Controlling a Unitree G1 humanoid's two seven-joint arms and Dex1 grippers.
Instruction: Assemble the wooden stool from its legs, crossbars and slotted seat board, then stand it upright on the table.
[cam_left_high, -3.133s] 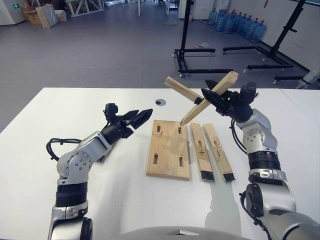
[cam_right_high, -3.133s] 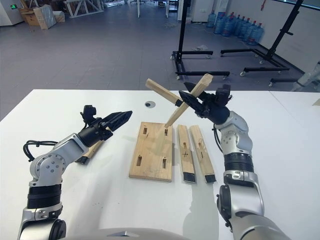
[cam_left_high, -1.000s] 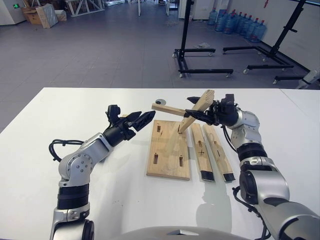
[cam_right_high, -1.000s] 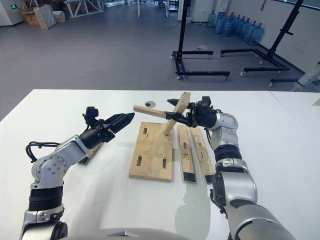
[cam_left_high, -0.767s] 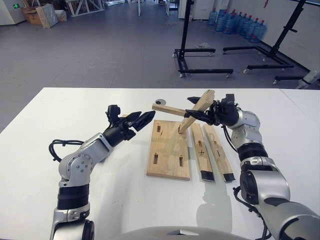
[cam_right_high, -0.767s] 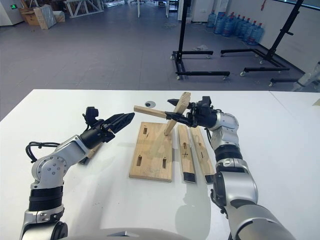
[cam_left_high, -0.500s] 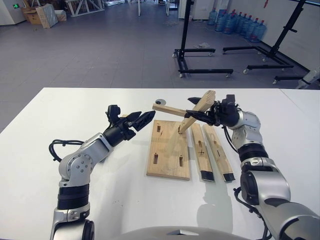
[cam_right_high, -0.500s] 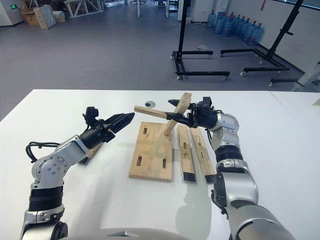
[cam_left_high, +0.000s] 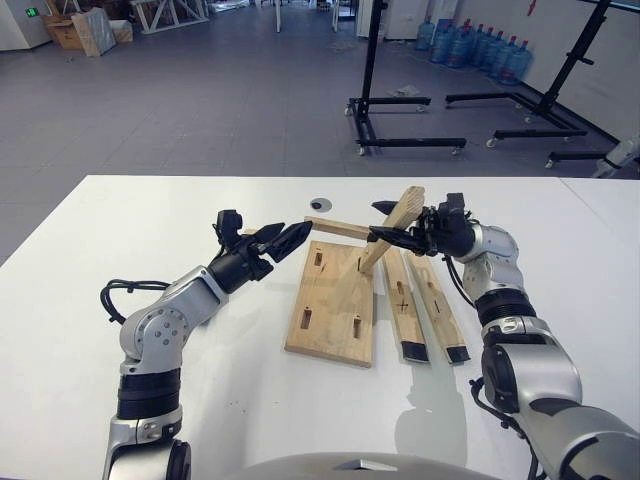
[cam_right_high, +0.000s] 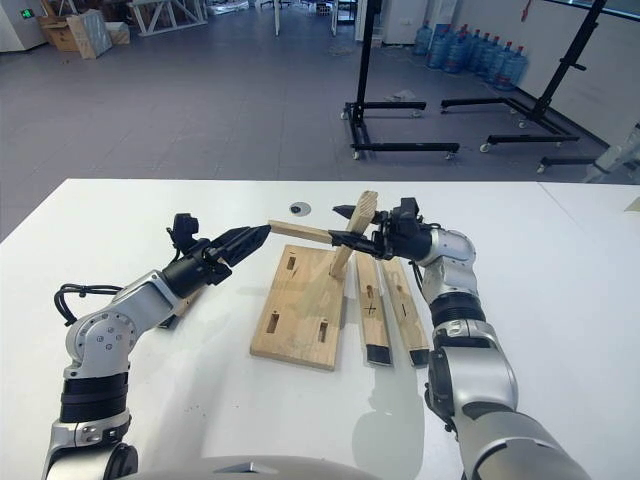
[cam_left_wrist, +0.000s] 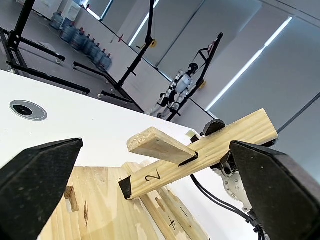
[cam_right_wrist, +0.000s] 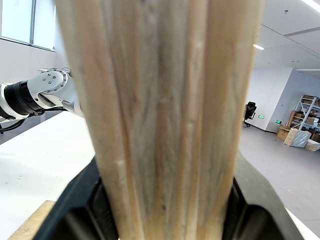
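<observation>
The right gripper (cam_left_high: 388, 222) clamps the leg (cam_left_high: 410, 200), crossbar (cam_left_high: 335, 227) attached, tilted so its lower end meets a far slot in the board (cam_left_high: 330, 315) on the table (cam_left_high: 80, 230) — apparently to seat it. The left gripper (cam_left_high: 290, 236) hovers wide open by the crossbar's tip, probably to steady it.

**Parts Tallied on the Worktop (cam_left_high: 120, 220)**

One slotted seat board (cam_left_high: 330, 315) is counted, with four slots (cam_left_high: 307, 318). At its 3 o'clock, two flat pieces are laid: inner piece (cam_left_high: 404, 305), outer piece (cam_left_high: 437, 305). Two crossed pieces (cam_left_high: 402, 210) are gripped together. Two pincers are counted: left pincer (cam_left_high: 290, 232), right pincer (cam_left_high: 376, 220).
</observation>
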